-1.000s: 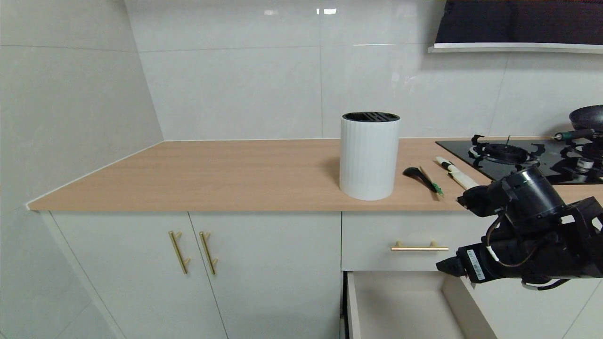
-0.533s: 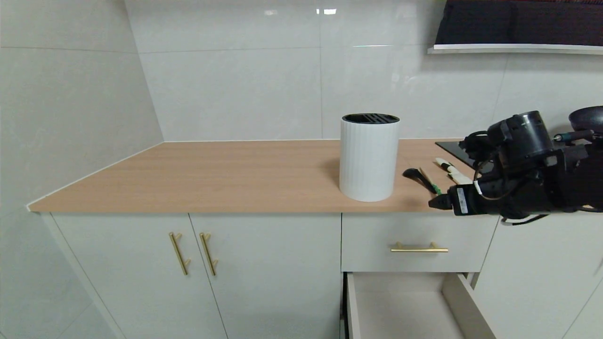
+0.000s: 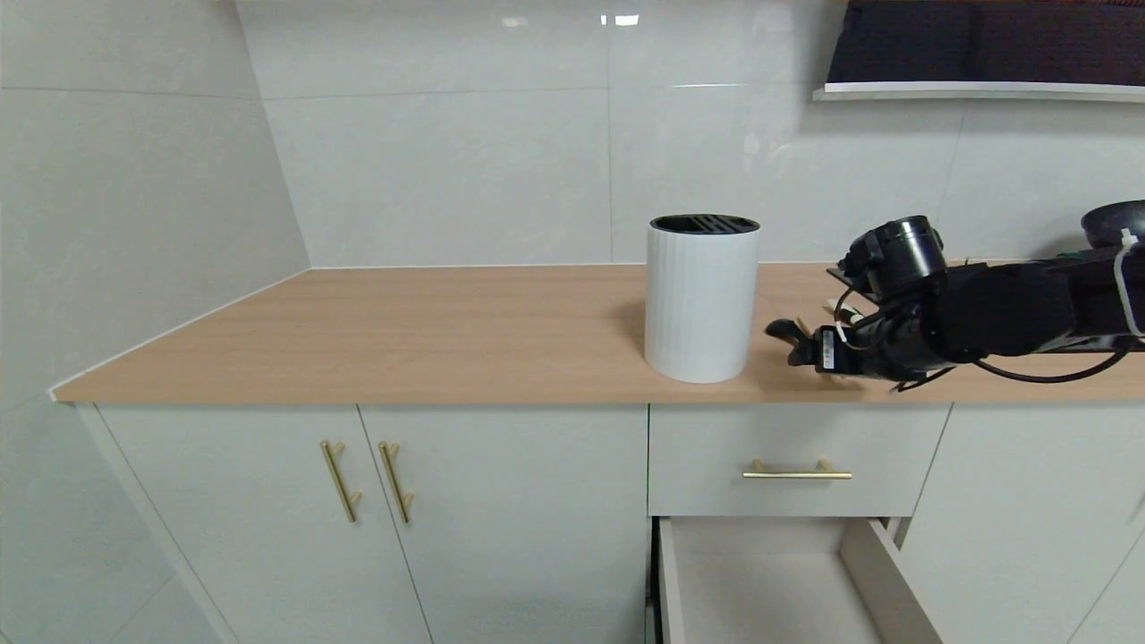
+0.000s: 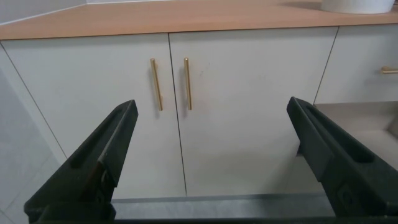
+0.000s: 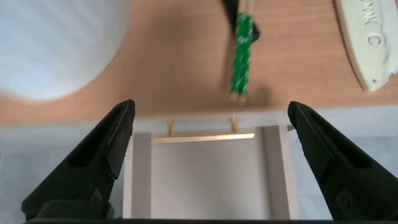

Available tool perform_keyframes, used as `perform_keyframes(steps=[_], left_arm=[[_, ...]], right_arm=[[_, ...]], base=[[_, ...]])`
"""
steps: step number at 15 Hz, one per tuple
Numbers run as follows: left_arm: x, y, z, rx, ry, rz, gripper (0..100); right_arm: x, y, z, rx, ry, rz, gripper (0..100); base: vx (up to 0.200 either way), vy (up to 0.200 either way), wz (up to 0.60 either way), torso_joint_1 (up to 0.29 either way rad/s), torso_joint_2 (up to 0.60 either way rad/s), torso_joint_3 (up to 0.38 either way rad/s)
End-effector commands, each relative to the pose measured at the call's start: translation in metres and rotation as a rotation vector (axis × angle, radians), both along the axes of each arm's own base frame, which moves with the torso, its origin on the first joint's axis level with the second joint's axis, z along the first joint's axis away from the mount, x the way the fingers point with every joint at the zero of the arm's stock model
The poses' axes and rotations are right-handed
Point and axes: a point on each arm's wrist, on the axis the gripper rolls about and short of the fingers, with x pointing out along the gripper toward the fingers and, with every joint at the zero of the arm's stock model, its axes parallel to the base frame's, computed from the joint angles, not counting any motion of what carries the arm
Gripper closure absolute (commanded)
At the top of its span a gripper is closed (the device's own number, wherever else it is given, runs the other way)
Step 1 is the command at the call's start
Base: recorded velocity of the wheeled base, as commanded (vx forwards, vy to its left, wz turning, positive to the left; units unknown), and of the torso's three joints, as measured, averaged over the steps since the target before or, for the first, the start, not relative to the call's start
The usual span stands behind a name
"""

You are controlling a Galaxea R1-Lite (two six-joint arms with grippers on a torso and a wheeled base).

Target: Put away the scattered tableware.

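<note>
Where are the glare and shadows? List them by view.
Head view: lamp glare on the wall tiles; the white holder throws a soft shadow leftward on the counter. Left wrist view: cabinet doors evenly lit, no glare.

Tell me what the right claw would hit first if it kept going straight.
Most likely the green-tipped chopsticks near the counter's front edge; the wrist view shows them between the open right gripper's fingers. Depth is unclear, so the counter itself might come first.
</note>
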Motion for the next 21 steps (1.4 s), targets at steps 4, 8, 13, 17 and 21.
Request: perform_keyframes(steps=[4,8,13,17,21], left_arm=[[0.0,0.0,0.0,0.0,-0.001,0.0,0],[0.0,0.0,0.0,0.0,-0.001,0.0,0],[0.0,0.0,0.0,0.0,-0.001,0.0,0],[0.0,0.0,0.0,0.001,-0.001,0.0,0],[0.0,0.0,0.0,0.001,-0.001,0.0,0]], right_arm=[[0.022,-0.005,-0.02,-0.012,-0.006,-0.062,0],[0.024,-0.009,-0.019,-0.008,-0.022,-0.07,0],[0.026,-0.008,-0.024,-0.013,-0.009,-0.069,100],[0.024,-0.009,-0.02,-0.012,-0.018,-0.07,100],[0.013,-0.013,0.002,-0.024,-0.067,-0.106,100]], base=[[0.0,0.0,0.0,0.0,0.0,0.0],[0.0,0.0,0.0,0.0,0.0,0.0],[0.0,0.0,0.0,0.0,0.0,0.0],[0.0,0.0,0.0,0.0,0.0,0.0],[0.0,0.0,0.0,0.0,0.0,0.0]])
